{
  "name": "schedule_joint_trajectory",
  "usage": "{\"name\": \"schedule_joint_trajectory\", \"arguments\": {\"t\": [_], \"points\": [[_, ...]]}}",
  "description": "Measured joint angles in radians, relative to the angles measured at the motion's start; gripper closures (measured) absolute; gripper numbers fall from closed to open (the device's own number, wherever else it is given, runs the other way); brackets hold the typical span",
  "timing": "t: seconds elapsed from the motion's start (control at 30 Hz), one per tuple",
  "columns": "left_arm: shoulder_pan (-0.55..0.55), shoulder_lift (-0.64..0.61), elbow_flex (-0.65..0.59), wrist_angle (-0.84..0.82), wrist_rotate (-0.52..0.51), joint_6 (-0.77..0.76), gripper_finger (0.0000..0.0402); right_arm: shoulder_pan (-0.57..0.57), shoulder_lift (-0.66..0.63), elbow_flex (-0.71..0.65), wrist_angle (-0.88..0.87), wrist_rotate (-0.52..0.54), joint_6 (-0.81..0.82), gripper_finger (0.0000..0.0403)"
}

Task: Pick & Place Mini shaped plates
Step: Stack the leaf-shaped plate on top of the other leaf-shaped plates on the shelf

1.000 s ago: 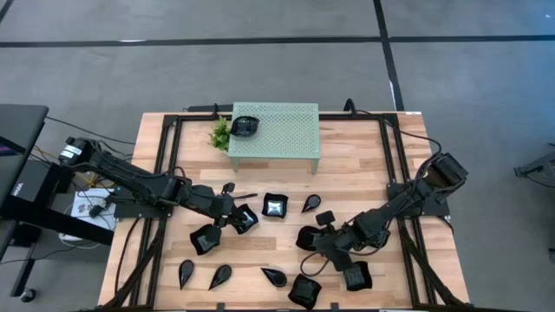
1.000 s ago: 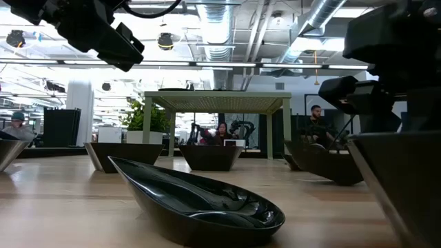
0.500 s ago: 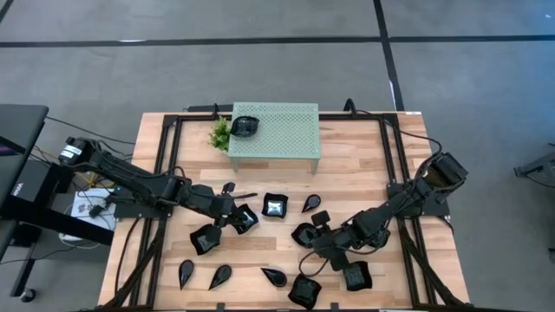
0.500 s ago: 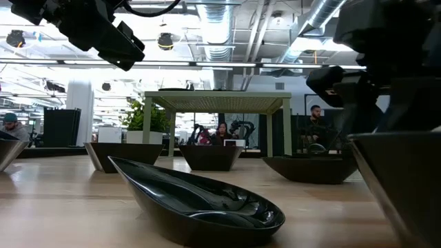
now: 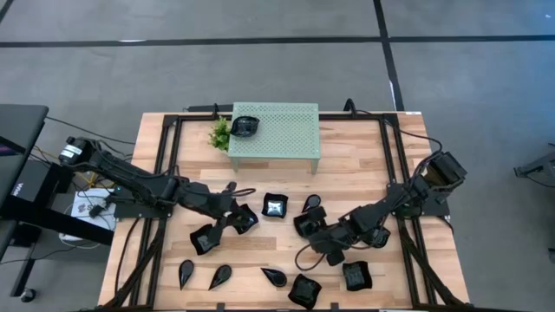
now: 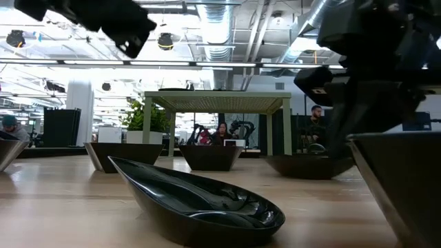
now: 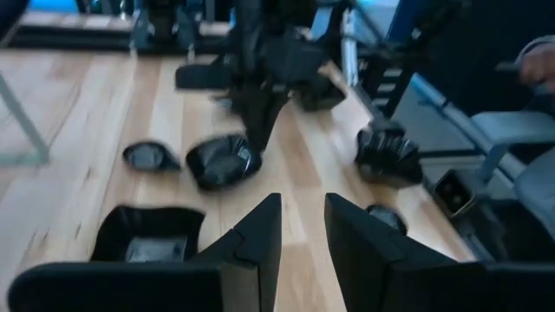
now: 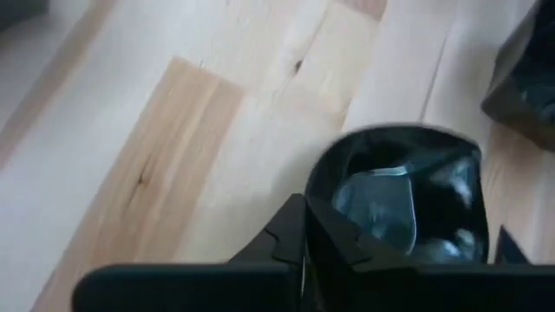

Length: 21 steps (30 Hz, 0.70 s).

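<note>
1. Right claw [image 5: 305, 227] sits mid-table, fingers clamped on the rim of a roundish plate [image 8: 395, 198]; wrist view shows the rim pinched between them, plate at table level, just beside a teardrop plate [image 5: 312, 203].
2. Left claw [image 5: 232, 217] hovers over the left-centre cluster, fingers parted with a clear gap in its wrist view, nothing between them. A square plate [image 5: 244, 218] lies right under it, contact unclear.
3. Progress, as a judgement: early. One plate [image 5: 244, 126] already rests on the left end of the green stand [image 5: 282, 139], if the stand is the goal. Everything else is on the table [image 5: 355, 165].
4. Left to move: a square plate [image 5: 275, 206] mid-table with a pale glint, a square one [image 5: 205, 238] left of it, three teardrops along the front edge [image 5: 186, 273] [image 5: 220, 276] [image 5: 275, 277], two squares front right [image 5: 304, 290] [image 5: 356, 276]. More may hide under the arms.
5. Gripped plate: roundish, no real long axis, opens upward, close to level.
6. Teardrops have a clear long axis; the one by the right claw runs diagonally, tip toward front-left. Front-row tips point various ways.
7. Low view: a long leaf plate [image 6: 200, 200] lies flat in the foreground, axis slanting across the view.
</note>
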Motion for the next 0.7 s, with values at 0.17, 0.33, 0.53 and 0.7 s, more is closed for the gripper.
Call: {"name": "schedule_joint_trajectory", "arguments": {"t": [0.17, 0.33, 0.53, 0.7], "points": [[-0.05, 0.003, 0.0, 0.02, 0.0, 0.056, 0.0309, -0.011, 0.0, 0.011, 0.05, 0.0, -0.036, 0.04], [-0.088, 0.014, 0.001, 0.029, -0.005, 0.114, 0.0309, -0.022, 0.0, 0.025, 0.042, -0.009, -0.01, 0.0401], [-0.092, 0.016, 0.001, 0.025, -0.029, 0.115, 0.0309, -0.004, 0.0, 0.026, 0.043, -0.027, 0.018, 0.038], [-0.089, 0.016, 0.001, 0.026, -0.034, 0.112, 0.0309, 0.018, 0.0, 0.024, 0.043, 0.004, 0.018, 0.0341]]}}
